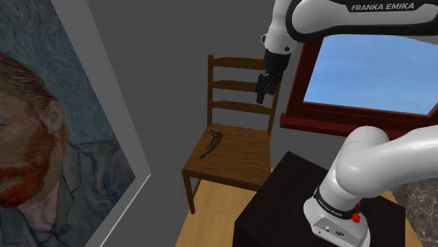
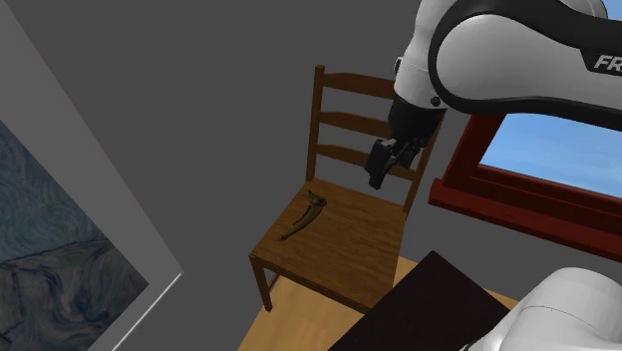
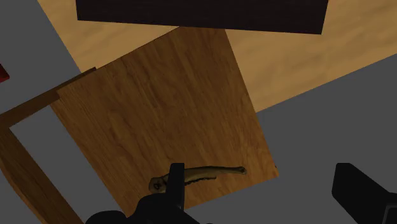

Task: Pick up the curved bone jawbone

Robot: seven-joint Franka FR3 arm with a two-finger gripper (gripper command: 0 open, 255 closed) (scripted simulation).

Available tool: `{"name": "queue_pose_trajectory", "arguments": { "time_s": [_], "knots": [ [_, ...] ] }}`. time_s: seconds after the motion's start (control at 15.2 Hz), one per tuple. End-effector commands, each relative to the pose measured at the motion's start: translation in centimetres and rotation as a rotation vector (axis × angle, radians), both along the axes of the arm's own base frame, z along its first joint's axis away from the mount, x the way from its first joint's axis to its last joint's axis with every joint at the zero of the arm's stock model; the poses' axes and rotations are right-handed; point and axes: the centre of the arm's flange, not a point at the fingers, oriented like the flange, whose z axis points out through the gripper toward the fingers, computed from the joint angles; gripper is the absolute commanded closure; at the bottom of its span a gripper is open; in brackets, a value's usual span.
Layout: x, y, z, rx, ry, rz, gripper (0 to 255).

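Observation:
The curved jawbone (image 1: 212,142) is a thin, dark olive-brown bone lying flat on the wooden chair seat (image 1: 235,160), near the edge toward the shoulder view's left. It lies the same way in the second exterior view (image 2: 304,214). My black gripper (image 1: 262,91) hangs well above the seat, in front of the chair's backrest and off toward the bone's right (image 2: 381,171). From the wrist camera, the jawbone (image 3: 207,174) lies by the seat's edge, partly behind one finger (image 3: 175,184). The gripper (image 3: 259,169) is open, its fingers wide apart with nothing between them.
The chair's ladder backrest (image 1: 239,84) rises behind the seat. A large framed portrait painting (image 1: 49,147) leans on the grey wall at the left. A red-framed window (image 1: 337,116) sits at the right. The dark stand (image 1: 281,203) is below, on a wooden floor (image 3: 299,57).

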Motion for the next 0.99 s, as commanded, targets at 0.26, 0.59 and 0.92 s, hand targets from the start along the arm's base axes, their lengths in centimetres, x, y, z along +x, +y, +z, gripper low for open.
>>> {"name": "queue_pose_trajectory", "arguments": {
  "time_s": [0.26,0.59,0.92],
  "knots": [
    [3.6,-1.1,-3.8,0.001,0.002,0.012,0],
    [8.0,-2.3,-8.5,0.001,0.005,0.027,0],
    [12.5,-3.5,-13.3,0.002,0.008,0.041,0]
  ]
}}
